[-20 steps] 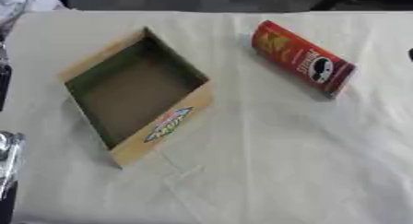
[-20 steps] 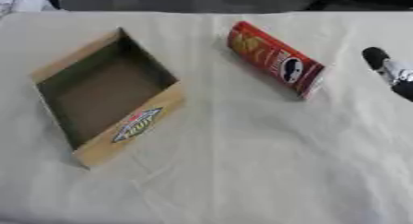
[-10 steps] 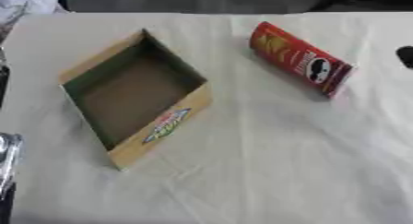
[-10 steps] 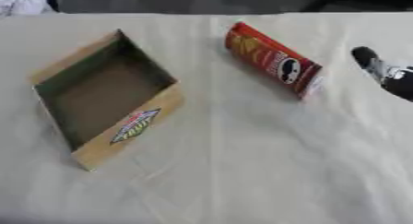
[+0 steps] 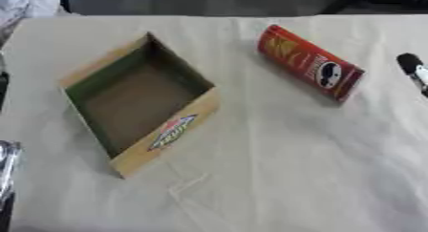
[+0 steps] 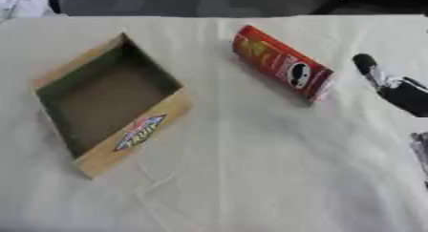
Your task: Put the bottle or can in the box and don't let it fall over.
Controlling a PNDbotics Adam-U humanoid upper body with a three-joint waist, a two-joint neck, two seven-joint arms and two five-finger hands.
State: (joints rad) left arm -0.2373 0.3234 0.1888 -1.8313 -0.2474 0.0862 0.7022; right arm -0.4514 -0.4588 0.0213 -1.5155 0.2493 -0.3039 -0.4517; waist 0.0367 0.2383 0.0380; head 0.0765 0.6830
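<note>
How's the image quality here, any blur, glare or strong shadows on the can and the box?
Both eye views are soft all over: the print on the red can can't be read, though the word "FRUIT" on the cardboard box's label can. Lighting is even with no glare; the box interior is dim, and a faint shadow lies beside the can. In the right eye view, the right hand is blurred.
</note>
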